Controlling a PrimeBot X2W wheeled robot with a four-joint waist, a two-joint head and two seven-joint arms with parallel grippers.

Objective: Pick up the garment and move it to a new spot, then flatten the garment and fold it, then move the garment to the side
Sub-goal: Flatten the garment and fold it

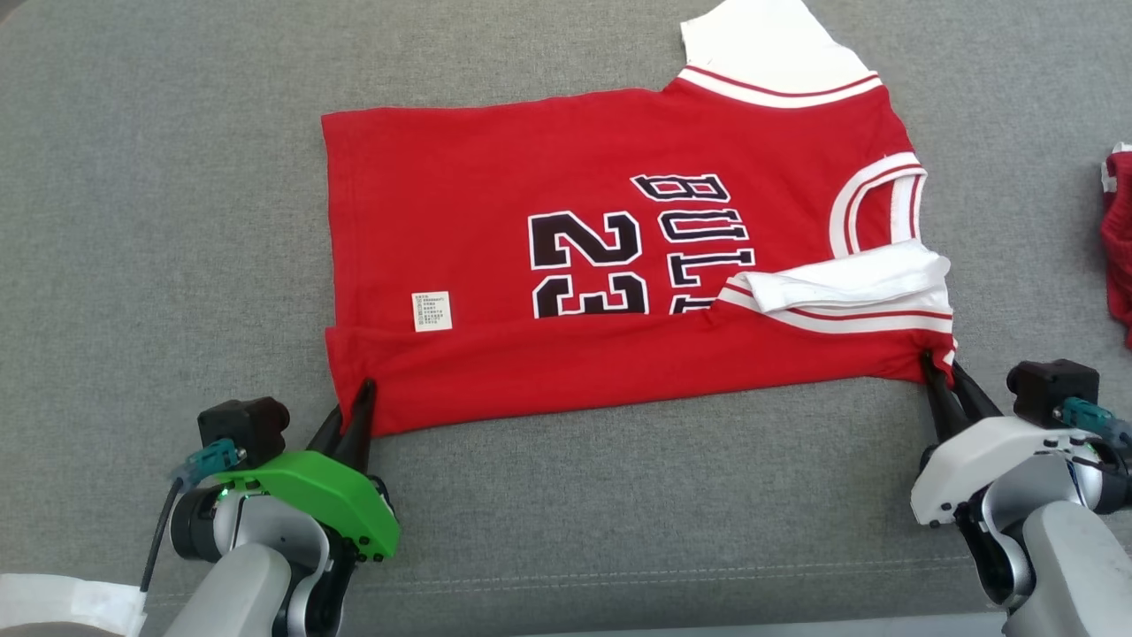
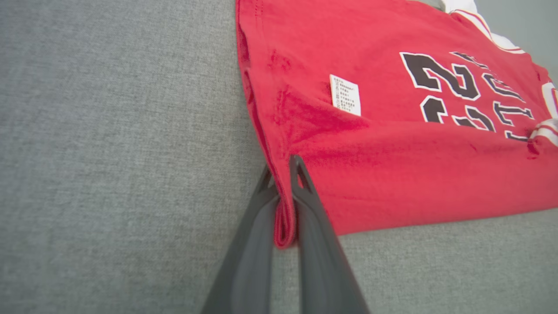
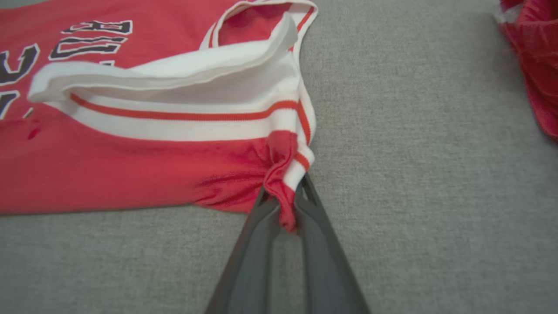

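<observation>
Left gripper (image 1: 364, 389) was clamped on the red jersey (image 1: 495, 177) at its lower-left hem corner, right gripper (image 1: 930, 361) on its lower-right armhole corner; the jersey lay flat mid-frame on grey upholstery (image 1: 159, 221).

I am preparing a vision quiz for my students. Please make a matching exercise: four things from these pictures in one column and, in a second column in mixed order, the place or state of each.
Column one
1. left gripper
2. right gripper
3. white label
4. second red cloth

Column two
A. apart from the jersey, at the head view's right edge
B. shut on the jersey's corner by the striped armhole
C. on the red fabric, left of the number 23 in the head view
D. shut on the jersey's hem corner

Pairs: 1-D, 2-B, 3-C, 4-A
</observation>
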